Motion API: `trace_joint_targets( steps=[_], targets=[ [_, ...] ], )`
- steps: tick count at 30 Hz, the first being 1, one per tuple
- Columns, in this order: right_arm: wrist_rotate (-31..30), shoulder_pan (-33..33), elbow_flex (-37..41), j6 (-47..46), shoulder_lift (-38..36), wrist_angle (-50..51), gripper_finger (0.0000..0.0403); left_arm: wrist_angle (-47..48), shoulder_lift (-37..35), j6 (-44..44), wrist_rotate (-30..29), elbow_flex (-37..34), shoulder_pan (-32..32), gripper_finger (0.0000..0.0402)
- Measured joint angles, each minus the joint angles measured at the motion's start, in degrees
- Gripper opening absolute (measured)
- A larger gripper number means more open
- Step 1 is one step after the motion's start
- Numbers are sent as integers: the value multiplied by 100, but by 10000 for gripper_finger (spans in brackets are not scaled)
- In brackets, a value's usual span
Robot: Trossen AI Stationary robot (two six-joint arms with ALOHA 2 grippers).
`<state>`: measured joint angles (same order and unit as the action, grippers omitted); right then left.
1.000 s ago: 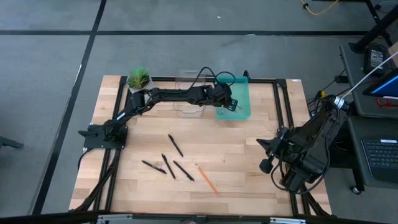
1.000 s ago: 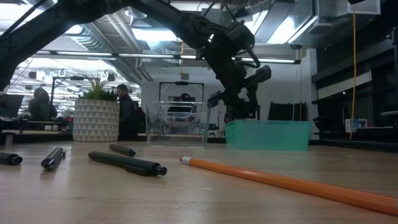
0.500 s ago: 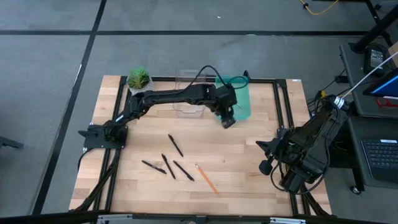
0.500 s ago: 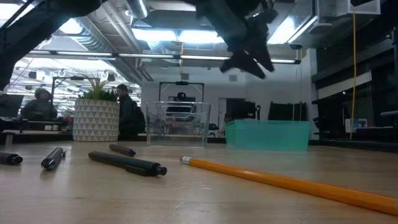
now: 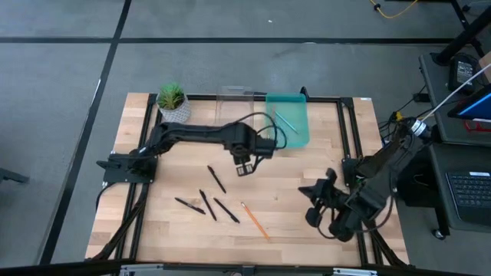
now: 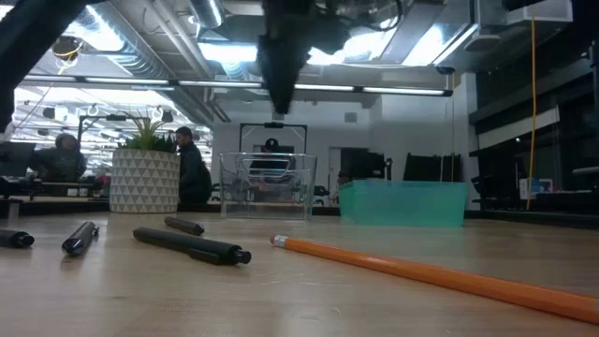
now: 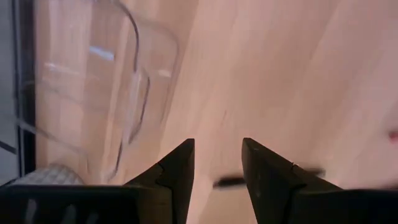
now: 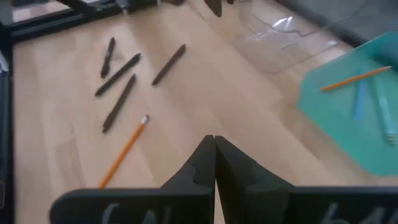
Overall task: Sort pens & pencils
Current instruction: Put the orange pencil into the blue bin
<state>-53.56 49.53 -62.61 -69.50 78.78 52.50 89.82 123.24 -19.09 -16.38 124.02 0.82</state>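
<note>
Currently, we list the table as follows.

Left gripper (image 5: 244,166): hangs over the mid-table, near the uppermost pen, fingers spread and holding nothing; the left wrist view shows bare wood and a dark stick between the two dark fingers (image 7: 177,168).

Right gripper (image 5: 311,204): raised high at the right side of the table, fingers pressed together, nothing between them.

Pens (image 5: 215,179): four black sticks lying loose on the wood below and left of the left gripper, three clustered, one set apart toward the gripper. None is yet in a container.

Pencils: one orange pencil (image 5: 255,221) lies on the wood just right of the pen cluster; the others, one orange and some light blue, rest in the teal tray (image 5: 295,136) at the far edge, as the right wrist view shows.

Clear bin (image 5: 232,100): beside the teal tray, apparently empty. Potted plant (image 5: 172,100): far left corner.

Step in hand, as we judge it: the left arm is placed to fetch the next stick. To do it well, we would centre the spread fingers across the stick's middle, crosswise to its length, descend until the tips nearly touch the wood, then close. We would take the lone pen first, since its neighbours lie well apart from it and cannot be nudged. A pen should go to the clear bin, not the teal tray.
</note>
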Motion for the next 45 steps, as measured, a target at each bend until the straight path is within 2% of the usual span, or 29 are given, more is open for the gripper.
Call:
trace_joint_targets(
  steps=[3,6,9,12,17,22,26,29,37,45],
  targets=[
    [332,-211,289,440,13,-698,7,0,-439,-134,-27,-526,154,127],
    [797,-405,610,939,87,-1543,7,-82,-1041,-377,-63,-1405,312,127],
    [963,-541,908,1773,175,-2613,7,-824,-1958,-620,-65,-2568,482,128],
    [1308,-692,1185,2810,299,-3851,7,-2392,-2960,-774,11,-4014,628,128],
    [2834,-1047,1506,4113,686,-5551,7,-5310,-4493,-888,69,-6368,966,127],
    [3366,-1272,1526,4948,1344,-6246,7,-7657,-5339,-934,85,-7868,1358,126],
    [3567,-1400,1444,5177,2094,-6810,6,-8999,-5435,-935,89,-8435,1620,126],
    [3525,-1482,1112,5215,2638,-6953,4,-9643,-5365,-899,91,-8499,1732,126],
    [3936,-1794,269,5885,3605,-6993,4,-9922,-5322,-731,83,-8499,1803,126],
    [4267,-1888,265,5654,3618,-6254,4,-9947,-5307,-732,83,-8499,1809,126]
  ],
)
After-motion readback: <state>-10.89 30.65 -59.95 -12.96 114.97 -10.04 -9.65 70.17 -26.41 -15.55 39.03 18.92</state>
